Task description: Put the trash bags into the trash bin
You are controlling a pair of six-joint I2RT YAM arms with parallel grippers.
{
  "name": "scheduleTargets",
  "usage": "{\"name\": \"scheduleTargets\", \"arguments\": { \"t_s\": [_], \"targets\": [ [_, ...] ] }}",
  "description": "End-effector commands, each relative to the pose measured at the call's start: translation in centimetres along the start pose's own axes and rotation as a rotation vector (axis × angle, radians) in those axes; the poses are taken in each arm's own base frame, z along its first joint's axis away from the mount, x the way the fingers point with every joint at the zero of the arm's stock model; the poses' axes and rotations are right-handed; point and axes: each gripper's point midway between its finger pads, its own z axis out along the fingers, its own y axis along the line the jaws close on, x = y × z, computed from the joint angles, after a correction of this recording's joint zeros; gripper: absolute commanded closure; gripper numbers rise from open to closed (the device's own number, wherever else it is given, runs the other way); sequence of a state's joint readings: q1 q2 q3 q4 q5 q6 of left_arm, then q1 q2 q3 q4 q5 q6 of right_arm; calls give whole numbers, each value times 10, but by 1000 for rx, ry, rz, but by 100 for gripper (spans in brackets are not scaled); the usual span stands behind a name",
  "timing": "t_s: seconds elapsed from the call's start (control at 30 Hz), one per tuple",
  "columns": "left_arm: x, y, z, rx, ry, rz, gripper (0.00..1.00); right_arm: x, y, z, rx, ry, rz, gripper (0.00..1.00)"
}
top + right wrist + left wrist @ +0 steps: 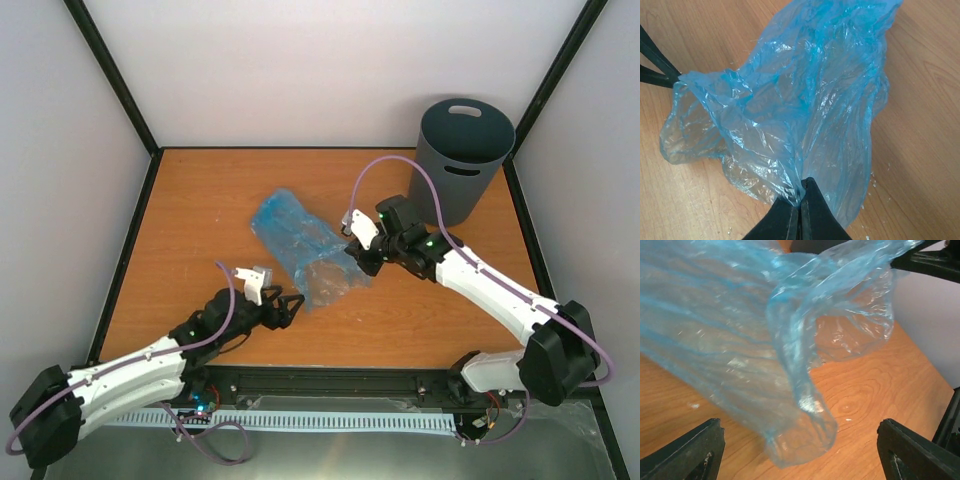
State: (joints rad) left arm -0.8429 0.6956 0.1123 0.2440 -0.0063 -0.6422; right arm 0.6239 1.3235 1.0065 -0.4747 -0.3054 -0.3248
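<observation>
Right gripper (801, 205) fingers are clenched on a fold of the light-blue trash bag (300, 245), which lies crumpled mid-table (200, 200) (apart from the trash bin (460, 160) standing at the far right corner), while the left gripper (287, 310) gapes wide at its near end.

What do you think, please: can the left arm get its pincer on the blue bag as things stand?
Probably yes. The left pincer is open, the blue bag lies just ahead between its fingers, and nothing blocks the way. The right pincer is shut on its far side.
</observation>
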Motion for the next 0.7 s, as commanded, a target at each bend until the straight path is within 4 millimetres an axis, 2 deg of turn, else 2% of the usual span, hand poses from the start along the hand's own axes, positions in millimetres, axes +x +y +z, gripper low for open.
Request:
{"name": "scheduleTargets", "arguments": {
  "t_s": [0.0, 0.13, 0.3, 0.37, 0.4, 0.5, 0.6, 0.67],
  "targets": [
    [-33, -36, 7, 64, -2, 122, 15, -10, -4, -11, 35, -54, -20, 97],
    [-27, -10, 16, -72, 11, 104, 15, -10, -2, -10, 21, -51, -16, 97],
    [-25, -11, 34, -73, 30, 92, 15, -3, -1, -1, 5, -25, -14, 97],
    [-26, -4, 45, -126, 49, 98, 18, -2, -1, 0, -2, -18, -13, 97],
    [-29, 1, 49, -171, 51, 96, 22, -2, 0, 0, -3, -16, -13, 97],
    [-49, 12, 56, -294, 15, 111, 44, -5, -1, -4, 4, -29, -10, 97],
    [-96, 6, 51, -358, -123, 161, 78, -11, -6, -13, 45, -54, -4, 97],
    [-143, -8, 41, -407, -234, 233, 96, -20, -17, -27, 94, -91, 20, 97]
  ]
}}
